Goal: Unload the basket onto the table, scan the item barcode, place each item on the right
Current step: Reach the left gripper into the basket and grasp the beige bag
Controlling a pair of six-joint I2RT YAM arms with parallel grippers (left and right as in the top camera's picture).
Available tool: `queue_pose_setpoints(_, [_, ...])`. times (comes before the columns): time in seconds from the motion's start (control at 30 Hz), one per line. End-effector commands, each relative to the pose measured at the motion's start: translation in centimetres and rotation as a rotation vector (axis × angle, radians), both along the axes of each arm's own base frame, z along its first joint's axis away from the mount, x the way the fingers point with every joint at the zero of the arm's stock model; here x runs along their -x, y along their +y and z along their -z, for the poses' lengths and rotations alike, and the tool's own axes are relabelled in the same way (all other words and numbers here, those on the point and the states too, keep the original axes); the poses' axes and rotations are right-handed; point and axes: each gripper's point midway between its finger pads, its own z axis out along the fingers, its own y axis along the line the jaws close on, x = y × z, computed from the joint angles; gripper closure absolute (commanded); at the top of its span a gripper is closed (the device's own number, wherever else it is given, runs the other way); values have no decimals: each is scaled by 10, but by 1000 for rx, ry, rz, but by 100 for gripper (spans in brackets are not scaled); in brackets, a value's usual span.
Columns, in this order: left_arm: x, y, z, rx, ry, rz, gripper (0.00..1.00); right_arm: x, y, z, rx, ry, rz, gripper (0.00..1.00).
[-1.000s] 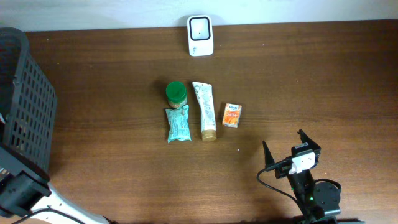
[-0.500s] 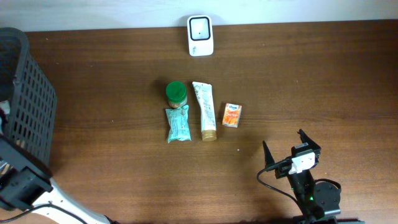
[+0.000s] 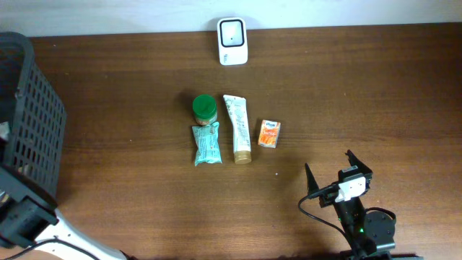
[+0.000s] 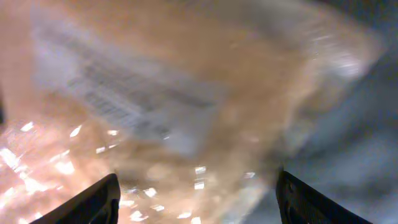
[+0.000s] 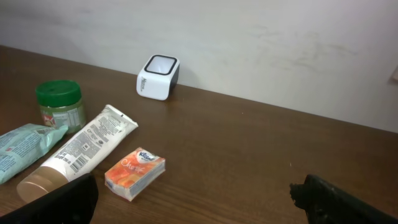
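Overhead: my right tool (image 3: 328,162), spread and empty, is nearest the small orange tissue packet (image 3: 269,133), lying ahead-left.

We find the left wrist view blurred throughout. A shiny orange-tan crinkled plastic packet (image 4: 205,124) fills it, and the dark print on its white label (image 4: 124,93) is unreadable. The overhead picture's left edge cuts off the black mesh plastic basket (image 3: 29,123).
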Motion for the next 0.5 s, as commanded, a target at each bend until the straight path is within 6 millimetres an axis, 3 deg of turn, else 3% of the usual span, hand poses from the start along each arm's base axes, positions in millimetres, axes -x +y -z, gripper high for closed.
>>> queue_pose_setpoints(0.0, [34, 1, 51, 77, 119, -29, 21, 0, 1, 3, -11, 7, -2, 2])
queue_pose_setpoints(0.1, [40, 6, 60, 84, 124, -47, 23, 0, 1, 3, -11, 7, -2, 2])
queue_pose_setpoints(0.17, [43, 7, 67, 92, 130, -54, 32, 0, 1, 3, -11, 7, -2, 2])
queue_pose_setpoints(0.3, [47, 5, 79, 114, 144, -57, 60, 0, 1, 3, -11, 7, -2, 2])
queue_pose_setpoints(0.47, [44, 5, 79, 113, 137, -55, 95, 0, 1, 3, -11, 7, -2, 2])
